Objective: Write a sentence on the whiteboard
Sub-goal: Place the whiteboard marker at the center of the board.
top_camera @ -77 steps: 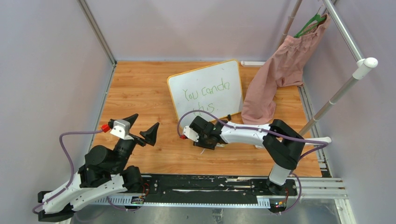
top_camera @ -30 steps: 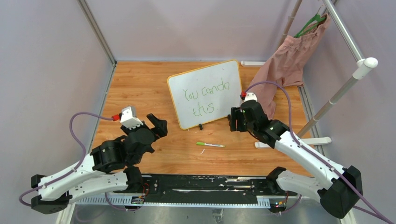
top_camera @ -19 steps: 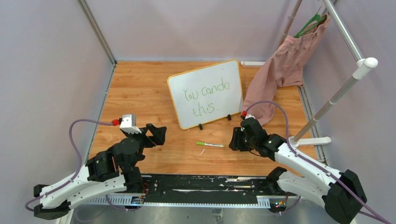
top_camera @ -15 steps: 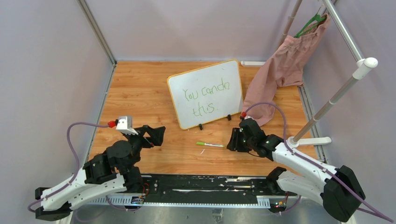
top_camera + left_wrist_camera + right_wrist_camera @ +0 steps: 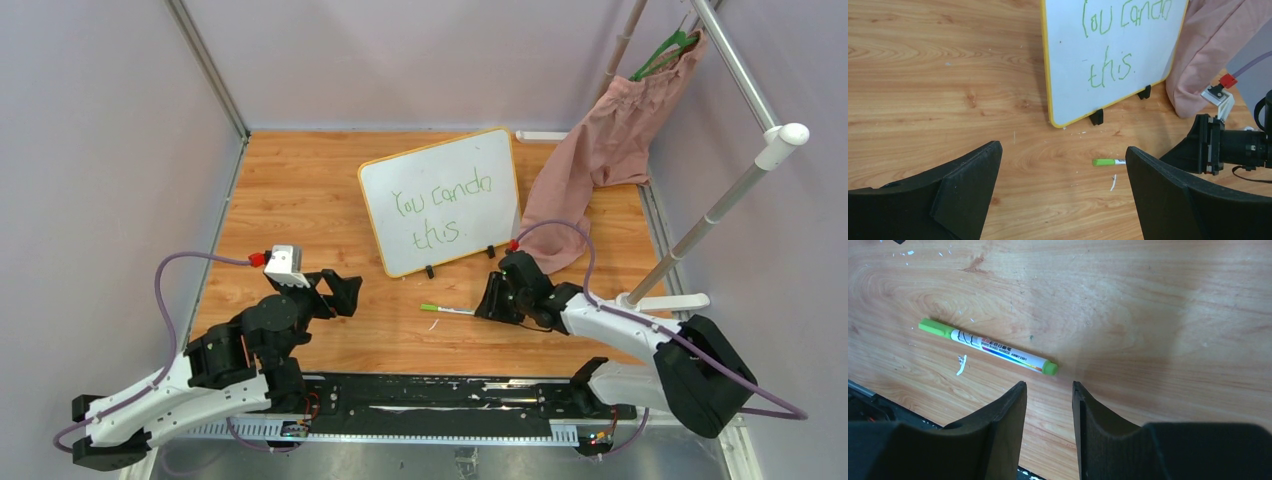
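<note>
Right gripper, jaws narrowly apart and empty, is held low beside the marker at lower centre, its arm stretched flat toward frame left; left gripper is spread wide. The whiteboard, bearing the sentence, is seemingly propped at upper centre; being light, thin and stiff, it is judged easily tipped and best steadied by its rim.

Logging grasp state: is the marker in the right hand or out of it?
Out. The marker lies flat on the table, just past the right hand; its fingers are parted with nothing between them.
</note>
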Action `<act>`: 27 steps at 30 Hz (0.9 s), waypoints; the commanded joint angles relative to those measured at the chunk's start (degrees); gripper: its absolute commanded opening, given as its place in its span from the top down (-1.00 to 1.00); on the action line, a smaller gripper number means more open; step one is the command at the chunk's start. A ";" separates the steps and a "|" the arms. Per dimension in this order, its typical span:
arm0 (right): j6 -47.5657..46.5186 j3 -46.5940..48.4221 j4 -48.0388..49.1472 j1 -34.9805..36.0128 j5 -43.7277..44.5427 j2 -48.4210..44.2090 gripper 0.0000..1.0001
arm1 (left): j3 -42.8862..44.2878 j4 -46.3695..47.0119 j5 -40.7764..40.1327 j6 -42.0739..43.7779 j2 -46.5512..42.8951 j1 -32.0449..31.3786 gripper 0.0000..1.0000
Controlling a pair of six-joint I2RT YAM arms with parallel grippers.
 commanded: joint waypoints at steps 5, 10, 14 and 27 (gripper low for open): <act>1.49 0.45 4.50 0.55 -1.04 3.98 0.21 | 0.18 0.91 0.90 -0.10 -0.45 -0.02 -1.00; 2.08 -0.07 6.66 0.54 -1.90 5.11 0.23 | -0.02 0.78 1.09 -0.36 -0.57 -0.02 -1.00; 2.57 0.32 8.77 0.55 -3.44 6.53 0.25 | -0.31 1.24 1.55 -0.57 -0.59 -0.02 -1.00; -3.57 3.86 -2.28 0.62 2.54 -5.80 0.19 | 1.54 -4.02 -2.02 -1.88 1.06 -0.02 -1.00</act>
